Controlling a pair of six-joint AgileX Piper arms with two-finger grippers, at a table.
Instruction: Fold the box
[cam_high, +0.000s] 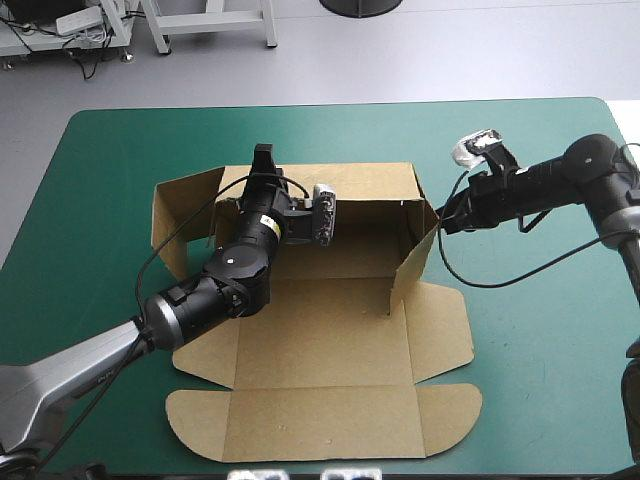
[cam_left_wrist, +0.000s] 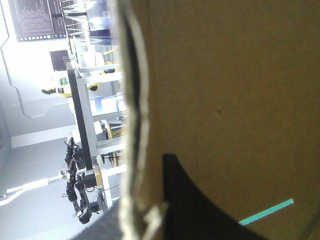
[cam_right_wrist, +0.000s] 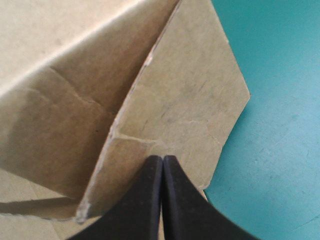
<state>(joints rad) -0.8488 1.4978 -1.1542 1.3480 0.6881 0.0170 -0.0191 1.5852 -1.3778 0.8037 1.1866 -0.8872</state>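
1. Spreading wide, the flat table with its teal-green cover (cam_high: 540, 330) lies bare all along the right side and in a strip by the far edge. Little room shows toward the near edge.
2. On it, centre-left, sits the brown box of cut board (cam_high: 330, 320). Its far wall (cam_high: 360, 180) and both side walls stand raised. Its lid (cam_high: 320, 420) lies flat, the rounded flaps close to the near edge.
3. Over the tray floor reaches the left gripper (cam_high: 263, 157), black fingers pinching the far wall's top edge.
4. At the far right corner sits the right gripper (cam_right_wrist: 163, 161), fingers pressed together, tips against the right side wall (cam_high: 415, 255) from outside.
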